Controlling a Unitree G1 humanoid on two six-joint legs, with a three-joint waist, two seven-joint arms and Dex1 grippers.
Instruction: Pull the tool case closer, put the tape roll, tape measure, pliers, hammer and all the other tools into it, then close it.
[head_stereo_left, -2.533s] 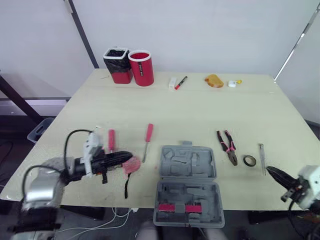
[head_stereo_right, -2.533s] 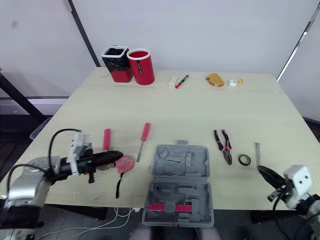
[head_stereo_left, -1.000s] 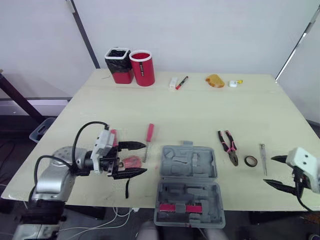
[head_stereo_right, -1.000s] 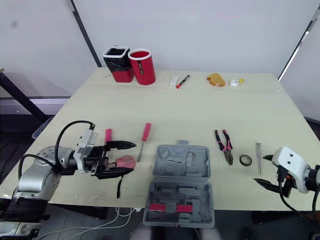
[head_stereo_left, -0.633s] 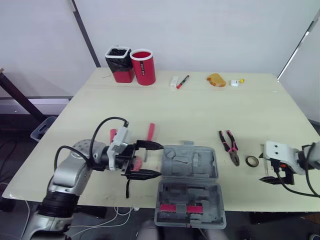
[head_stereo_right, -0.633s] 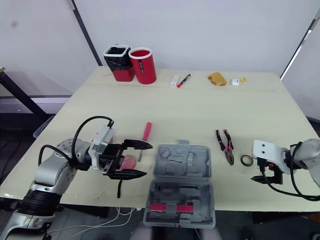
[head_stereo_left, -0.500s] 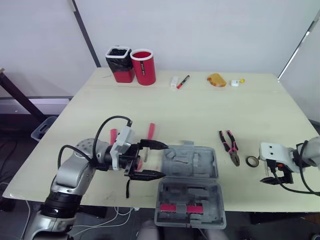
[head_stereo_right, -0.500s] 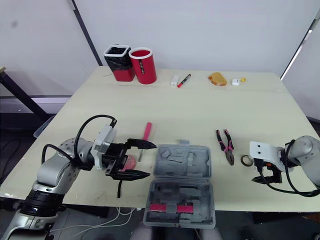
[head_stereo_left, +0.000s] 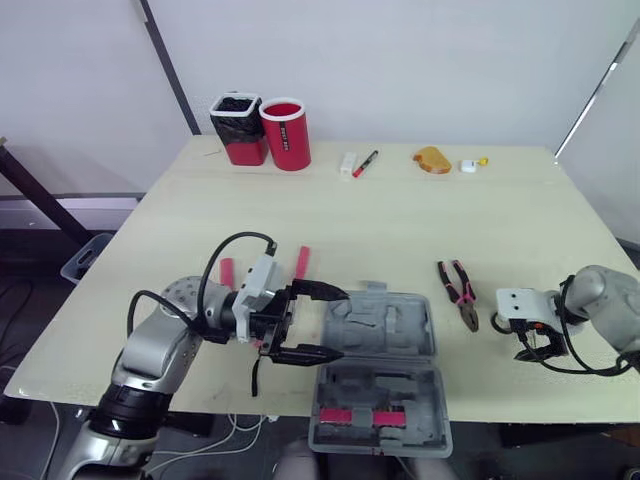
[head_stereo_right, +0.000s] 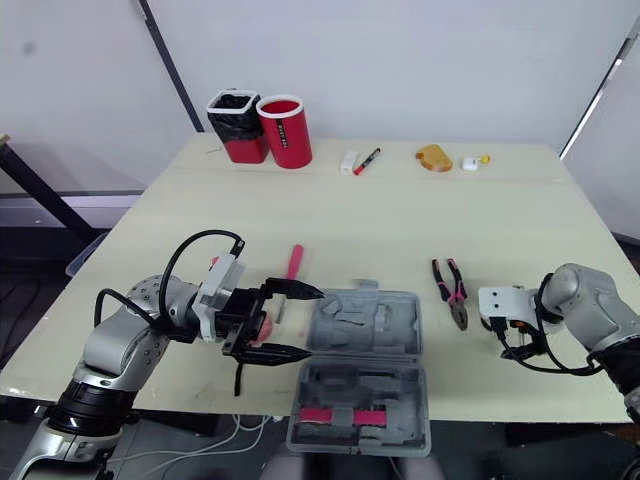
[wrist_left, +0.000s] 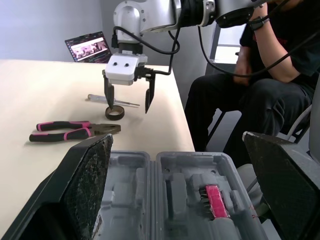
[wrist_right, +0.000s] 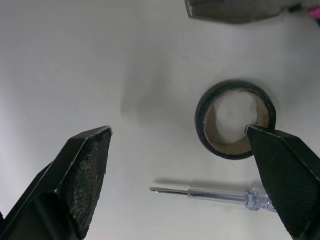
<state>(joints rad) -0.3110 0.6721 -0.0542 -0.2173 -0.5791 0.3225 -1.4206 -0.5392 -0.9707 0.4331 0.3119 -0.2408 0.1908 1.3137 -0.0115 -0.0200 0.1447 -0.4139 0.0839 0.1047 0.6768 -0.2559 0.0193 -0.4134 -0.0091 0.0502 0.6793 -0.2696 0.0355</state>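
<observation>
Two hands, both spread. Left hand (head_stereo_left: 342, 324) sits at the left edge of the open grey tool case (head_stereo_left: 380, 325), fingertips held well above it. Case lies at the near edge of the surface (head_stereo_left: 400, 220), front half jutting past it. Right hand (wrist_right: 177, 131) points down beside the tape roll (wrist_right: 235, 119), roll by one fingertip, not gripped. Pliers (head_stereo_left: 458, 292) lie between case and roll. Clear-handled screwdriver (wrist_right: 215, 192) is just beside the roll.
</observation>
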